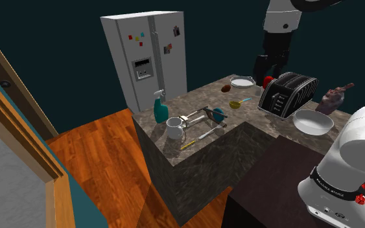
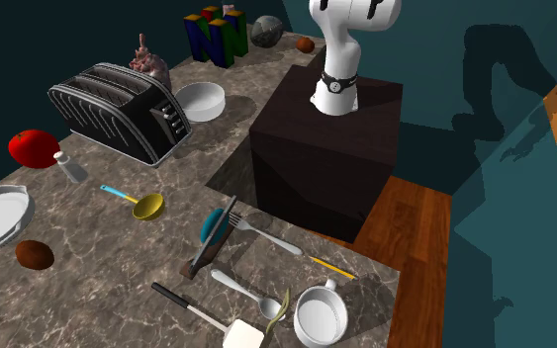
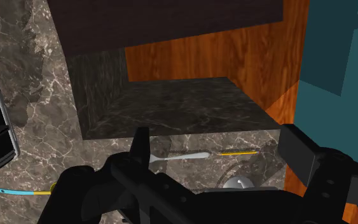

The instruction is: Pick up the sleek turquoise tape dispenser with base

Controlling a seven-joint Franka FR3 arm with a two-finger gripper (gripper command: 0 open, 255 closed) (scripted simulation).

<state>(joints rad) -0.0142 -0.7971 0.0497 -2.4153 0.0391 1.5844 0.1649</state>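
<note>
In the shoulder view the dispenser (image 1: 218, 114), a turquoise disc on a dark base, sits on the counter (image 1: 197, 97) between the mug (image 1: 174, 127) and the toaster (image 1: 288, 92). A yellow scoop (image 1: 235, 103) lies just behind it, and a teal spray bottle (image 1: 160, 107) stands beyond the mug. A bowl (image 1: 313, 121) rests beside the toaster, and a plate (image 1: 242, 82) and an apple (image 1: 268, 81) lie farther back. The arm (image 1: 353, 149) rises from the stand (image 1: 271, 188) and its dark end hangs above the toaster's far side, with the fingers too dim to read there. In the second exterior view the dispenser (image 2: 213, 225) lies mid-counter, well apart from the toaster (image 2: 123, 109). It is near the scoop (image 2: 145, 206) and right beside the tines of a fork (image 2: 266, 235), and its dark base runs towards a spoon (image 2: 246, 292). The mug (image 2: 321, 316) stands near the counter's corner, beside a yellow pencil (image 2: 330, 265). In the wrist view the gripper (image 3: 222, 146) looks down on the counter (image 3: 44, 83) with its two fingers (image 3: 141, 145) spread wide, gripping nothing. The fork (image 3: 180, 154) and pencil (image 3: 238, 152) lie between them, untouched, and the mug's rim (image 3: 241, 183) peeks up from behind the hand.
</note>
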